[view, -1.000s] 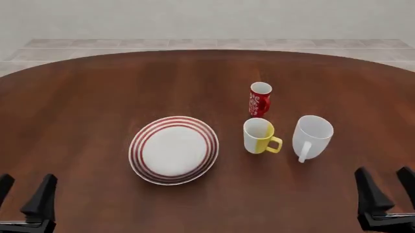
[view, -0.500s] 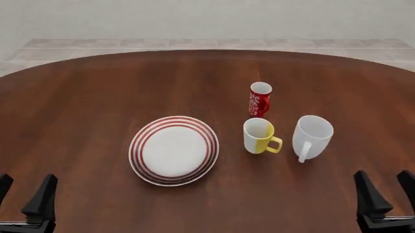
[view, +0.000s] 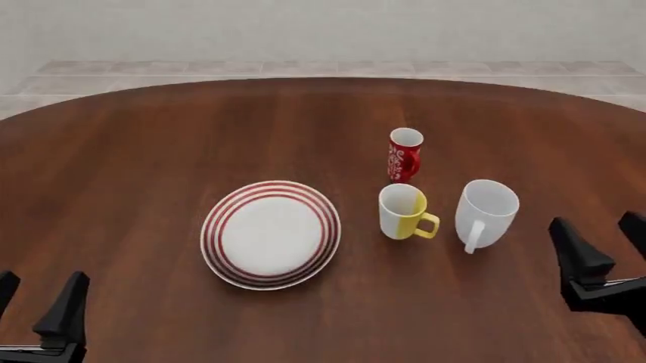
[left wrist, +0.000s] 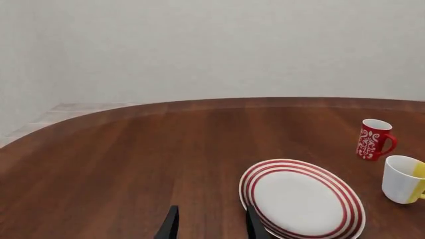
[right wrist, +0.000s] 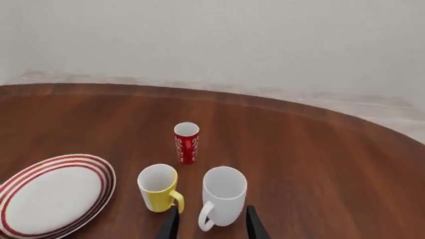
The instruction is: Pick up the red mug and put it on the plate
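The red mug [view: 405, 154] with its white swirly pattern stands upright right of the table's middle, also seen as the red mug [right wrist: 186, 143] and red mug [left wrist: 373, 139]. The plate [view: 271, 234], white with red rings, lies left of it and nearer to me; plate [left wrist: 302, 199], plate [right wrist: 54, 194]. My right gripper [view: 603, 246] is open at the right edge, well apart from the mug and nearer me. My left gripper [view: 38, 299] is open at the bottom left, holding nothing.
A yellow mug [view: 405, 212] with a handle stands just in front of the red mug. A larger white mug [view: 485, 213] stands to its right, between my right gripper and the red mug. The round wooden table [view: 151, 151] curves away at the back.
My right gripper has risen and moved forward towards the mugs. The left gripper, mugs and plate have not moved.
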You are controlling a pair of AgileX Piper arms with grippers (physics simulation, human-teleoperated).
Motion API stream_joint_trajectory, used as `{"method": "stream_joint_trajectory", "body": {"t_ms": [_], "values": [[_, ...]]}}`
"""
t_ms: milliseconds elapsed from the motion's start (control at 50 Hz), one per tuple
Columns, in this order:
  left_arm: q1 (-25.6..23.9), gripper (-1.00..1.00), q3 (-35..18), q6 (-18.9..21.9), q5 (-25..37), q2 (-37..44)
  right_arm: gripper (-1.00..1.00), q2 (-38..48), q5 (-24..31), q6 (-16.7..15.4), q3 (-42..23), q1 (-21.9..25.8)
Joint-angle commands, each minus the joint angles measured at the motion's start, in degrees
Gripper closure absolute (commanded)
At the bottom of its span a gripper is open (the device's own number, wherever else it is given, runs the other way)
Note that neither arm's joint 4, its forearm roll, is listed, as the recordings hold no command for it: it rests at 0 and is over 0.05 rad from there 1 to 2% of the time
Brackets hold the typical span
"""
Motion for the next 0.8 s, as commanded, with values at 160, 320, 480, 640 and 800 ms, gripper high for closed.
{"method": "stream_joint_trajectory", "body": {"t_ms": [160,320,480,640,800], "values": [[0.4,-1.0,0.1,-0.4,-0.1,0.0,-1.0,17.9,7.3,-6.2,-20.6,2.5],[0.3,-1.0,0.2,-0.2,-0.1,0.0,-1.0,22.7,9.3,-3.7,-29.5,5.0],[0.2,-1.0,0.2,0.0,-0.2,0.0,-1.0,29.6,10.4,-3.4,-38.2,5.8],[0.1,-1.0,0.1,-0.1,-0.2,0.1,-1.0,40.1,8.8,-3.6,-43.6,7.4],[0.2,-1.0,0.2,-0.3,-0.2,0.0,-1.0,47.7,8.1,-3.1,-47.6,7.8]]}}
